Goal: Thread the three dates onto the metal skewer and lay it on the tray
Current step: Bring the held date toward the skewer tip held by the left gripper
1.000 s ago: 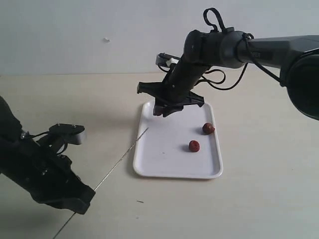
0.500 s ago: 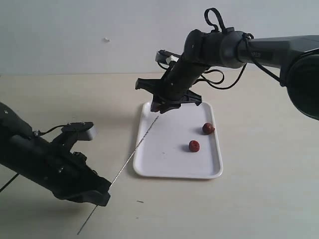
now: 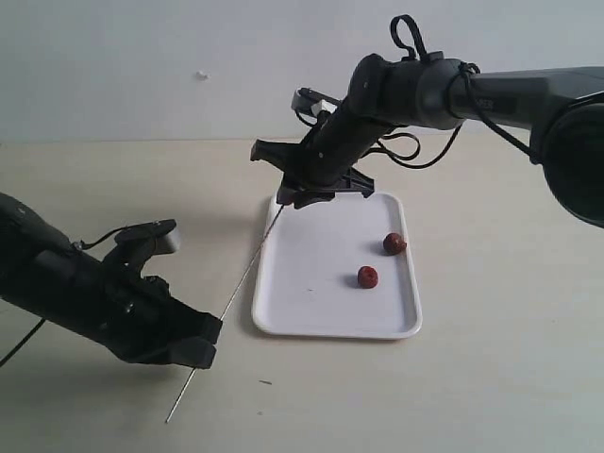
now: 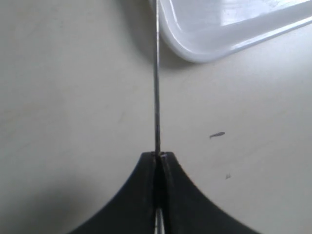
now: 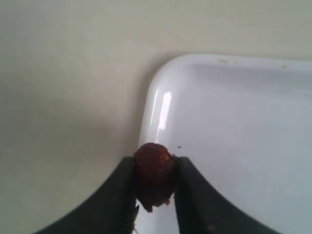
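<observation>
In the exterior view the right gripper (image 3: 295, 199) hides the date (image 5: 153, 170) pinched in it, so whether the metal skewer (image 3: 247, 274) touches it cannot be told, and the left wrist view's edge cuts off most of the tray (image 4: 209, 50).

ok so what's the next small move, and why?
Probably push the left end effector forward along the metal skewer it grips: the tip points at the date pinched in the right end effector above the tray corner, and no date looks threaded yet.

Black arms (image 3: 415, 90), looped black cables (image 3: 400, 19)
</observation>
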Controlling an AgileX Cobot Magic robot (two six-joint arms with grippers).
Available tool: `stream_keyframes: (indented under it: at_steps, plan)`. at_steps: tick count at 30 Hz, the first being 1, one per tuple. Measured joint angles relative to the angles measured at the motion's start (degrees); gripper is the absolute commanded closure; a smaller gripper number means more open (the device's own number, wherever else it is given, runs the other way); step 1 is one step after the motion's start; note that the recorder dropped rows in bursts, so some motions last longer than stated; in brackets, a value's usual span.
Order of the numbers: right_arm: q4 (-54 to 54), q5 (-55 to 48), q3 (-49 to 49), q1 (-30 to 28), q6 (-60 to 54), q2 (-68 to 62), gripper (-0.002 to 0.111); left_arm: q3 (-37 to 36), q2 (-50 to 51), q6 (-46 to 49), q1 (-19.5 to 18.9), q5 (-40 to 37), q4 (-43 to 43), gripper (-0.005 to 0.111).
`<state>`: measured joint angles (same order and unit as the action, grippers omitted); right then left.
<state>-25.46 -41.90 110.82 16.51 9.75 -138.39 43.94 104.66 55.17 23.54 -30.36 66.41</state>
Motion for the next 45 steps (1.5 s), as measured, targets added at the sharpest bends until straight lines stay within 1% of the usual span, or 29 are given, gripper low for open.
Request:
stream_keyframes:
  at_steps: [13, 21, 40, 45]
  plan:
    - [-2.64, 2.08, 0.0, 0.0, -0.14, 0.0, 0.081, 0.0, 0.0, 0.82, 0.0, 0.45, 1.74, 0.107]
    - [-2.98, 2.31, 0.0, 0.0, -0.14, 0.0, 0.081, 0.0, 0.0, 3.59, 0.0, 0.81, 5.59, 0.107]
    - [-4.77, 2.36, 0.0, 0.0, -0.14, 0.0, 0.081, 0.0, 0.0, 4.22, 0.0, 1.15, 7.56, 0.107]
    - [-9.36, 2.5, 0.0, 0.0, -2.86, 0.0, 0.081, 0.0, 0.0, 4.35, 0.0, 1.53, 8.01, 0.107]
